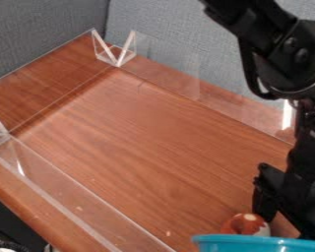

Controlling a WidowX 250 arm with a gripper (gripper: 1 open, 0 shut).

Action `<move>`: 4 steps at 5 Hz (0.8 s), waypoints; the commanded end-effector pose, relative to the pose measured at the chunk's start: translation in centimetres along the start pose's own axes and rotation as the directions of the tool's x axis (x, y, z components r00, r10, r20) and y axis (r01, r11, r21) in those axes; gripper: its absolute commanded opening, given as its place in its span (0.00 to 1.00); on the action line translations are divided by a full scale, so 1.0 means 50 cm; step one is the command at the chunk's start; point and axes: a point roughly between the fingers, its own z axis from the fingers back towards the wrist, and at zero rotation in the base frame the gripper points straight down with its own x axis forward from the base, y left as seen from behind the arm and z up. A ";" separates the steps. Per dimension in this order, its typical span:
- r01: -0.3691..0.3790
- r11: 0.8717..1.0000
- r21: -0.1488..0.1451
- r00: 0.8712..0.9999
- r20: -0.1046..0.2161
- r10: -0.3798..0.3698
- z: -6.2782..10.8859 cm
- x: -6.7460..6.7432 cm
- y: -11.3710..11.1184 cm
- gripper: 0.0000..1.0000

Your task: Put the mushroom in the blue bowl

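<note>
I have the black robot gripper (289, 197) pointing straight down, jaws spread wide and holding nothing. The small toy mushroom with the reddish-orange cap (248, 223) lies just left of and below it in view, on the wooden table (134, 128), touching or just behind the rim of the large teal-blue plastic bowl (259, 243). I cannot tell its long axis; only the cap shows.
</note>
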 end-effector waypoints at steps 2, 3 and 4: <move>0.074 0.997 0.001 0.997 -0.019 -0.074 -0.001 0.002 -0.002 1.00; 0.092 0.996 0.000 0.995 -0.029 -0.092 0.000 0.003 0.002 1.00; 0.110 0.994 -0.004 0.993 -0.038 -0.110 -0.001 0.004 0.007 1.00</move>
